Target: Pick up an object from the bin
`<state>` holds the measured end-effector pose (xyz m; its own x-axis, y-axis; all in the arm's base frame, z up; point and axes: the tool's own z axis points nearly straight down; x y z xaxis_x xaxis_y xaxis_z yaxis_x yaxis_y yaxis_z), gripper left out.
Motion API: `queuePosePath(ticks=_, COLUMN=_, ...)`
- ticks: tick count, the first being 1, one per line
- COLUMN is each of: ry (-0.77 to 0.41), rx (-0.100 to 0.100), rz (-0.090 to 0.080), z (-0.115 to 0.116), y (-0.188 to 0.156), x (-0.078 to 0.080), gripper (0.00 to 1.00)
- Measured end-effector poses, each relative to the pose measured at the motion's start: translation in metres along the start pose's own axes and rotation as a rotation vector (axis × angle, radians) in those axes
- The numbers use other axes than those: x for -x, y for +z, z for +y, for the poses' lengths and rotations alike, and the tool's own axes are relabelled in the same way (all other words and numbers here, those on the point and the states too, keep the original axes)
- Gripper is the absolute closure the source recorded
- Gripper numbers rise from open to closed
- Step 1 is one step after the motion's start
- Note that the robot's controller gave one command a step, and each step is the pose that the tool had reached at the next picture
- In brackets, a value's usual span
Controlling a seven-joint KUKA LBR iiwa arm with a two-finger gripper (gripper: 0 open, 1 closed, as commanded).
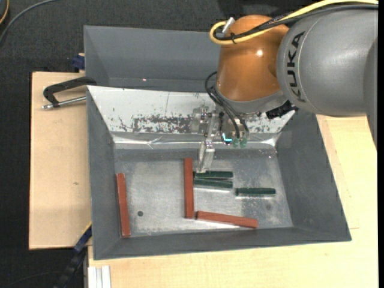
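- Since the task names no thing, the likeliest candidates are those nearest the gripper (206,156), which hangs over the far end of the long red-brown flat stick (189,188) lying lengthwise in the middle of the grey metal bin (102,161). I cannot tell whether the gripper is spread or pressed together, and nothing shows as held.
- Just right of that central stick, touching it or nearly so, two dark green flat sticks (213,185) lie side by side (the closest things to the tool besides the stick itself).
- Farther right of the central stick, apart from the pair, lies a third dark green stick (255,191).
- At the near end of the central stick, a second red-brown stick (227,219) runs off to the right, its end just beside it.
- Well left of the central stick, a third red-brown stick (123,204) lies alone near the bin's left wall.
- As a judgement, all these sticks look light, stiff and thin. Lying flat on smooth metal, they would probably slide if nudged.
- A hold across the narrow width near mid-length would likely balance best. Taken at an end, a stick may tip and swing, and the tight green pair could come up together or jam.
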<state>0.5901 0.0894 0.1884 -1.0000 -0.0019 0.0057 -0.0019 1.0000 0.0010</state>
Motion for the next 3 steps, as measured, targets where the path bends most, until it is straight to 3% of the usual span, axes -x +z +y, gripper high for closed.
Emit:
queuePosePath(ticks=1, ry=-0.682, rx=-0.001, rz=-0.002, z=-0.006, y=0.107, x=-0.024, gripper=0.0)
queuePosePath(ticks=2, ry=-0.68, rx=-0.001, rz=-0.007, z=-0.006, y=0.105, x=-0.023, gripper=1.0)
queuePosePath(ticks=3, ry=-0.689, rx=-0.005, rz=-0.021, z=-0.003, y=-0.018, x=-0.003, gripper=1.0)
